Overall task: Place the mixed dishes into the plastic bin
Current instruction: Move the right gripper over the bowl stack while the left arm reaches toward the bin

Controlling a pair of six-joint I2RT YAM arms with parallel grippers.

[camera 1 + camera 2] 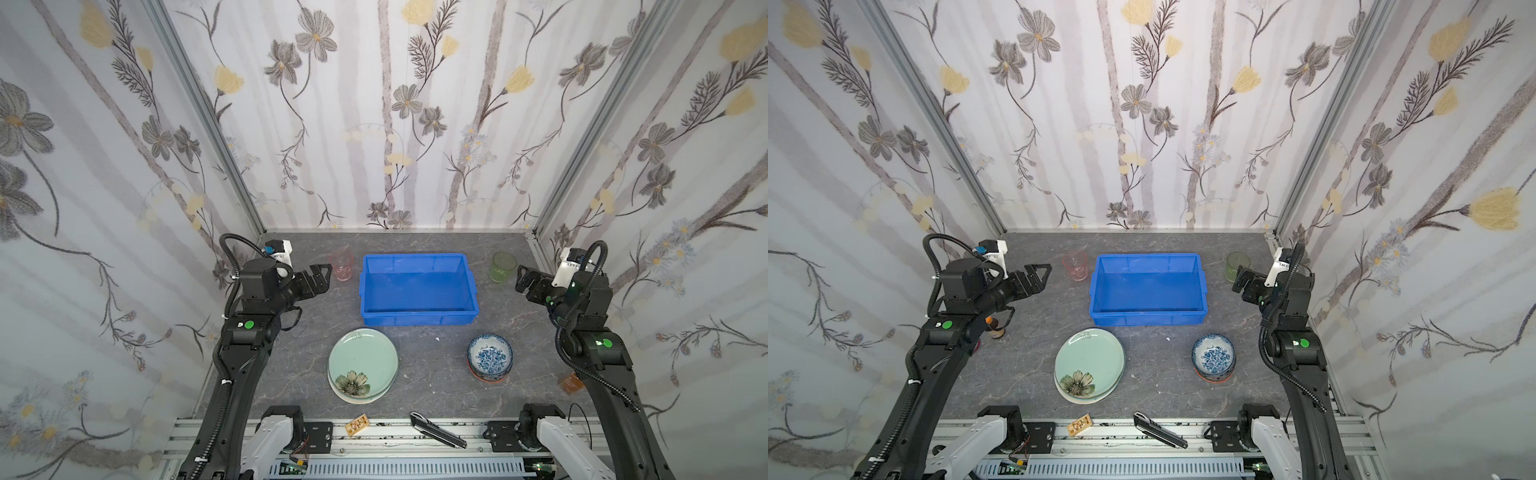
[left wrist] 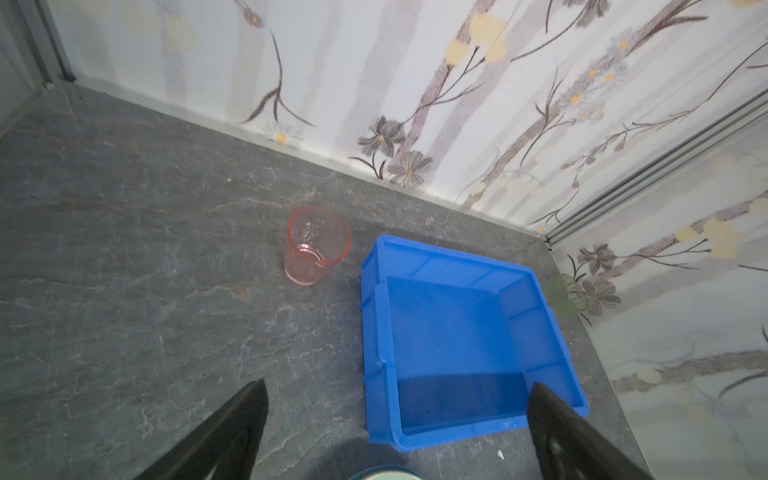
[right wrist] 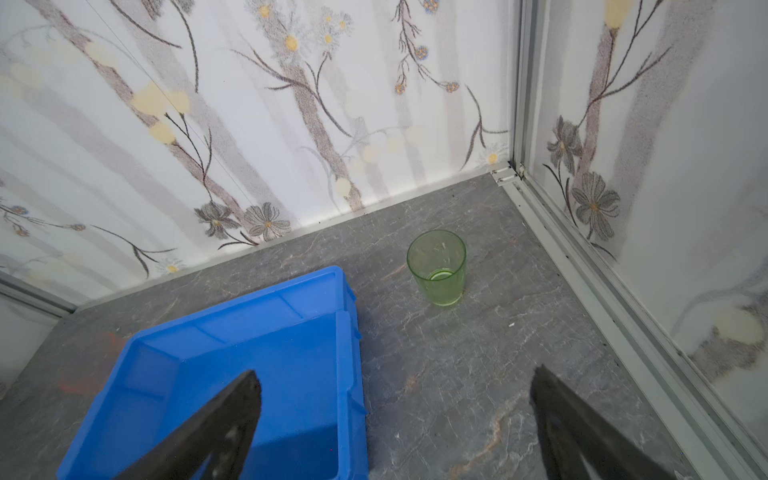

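Judging from both top views, nothing of the task is done yet: the blue plastic bin (image 1: pixel 417 319) stands empty on the grey worktop (image 1: pixel 436 386), toward the back wall. If the bin is taken as the centre of a clock in a top view, the pink tumbler (image 1: pixel 342 266) stands upright at 10 o'clock, just beside the rim, and the green tumbler (image 1: pixel 503 267) stands at 2 o'clock, a little apart. At 7 o'clock lies the pale green plate (image 1: pixel 363 357) with a dark flower, on a cream plate (image 1: pixel 353 400) whose edge shows under it. At 5 o'clock the blue-white bowl (image 1: pixel 490 356) sits nested in an orange bowl (image 1: pixel 486 377). The left tool (image 1: pixel 326 276) hovers near the pink tumbler, fingers spread wide and holding nothing. The right tool (image 1: pixel 521 280), equally spread and empty, hangs near the green tumbler. I judge that every dish has yet to go in, probably the tumblers first.
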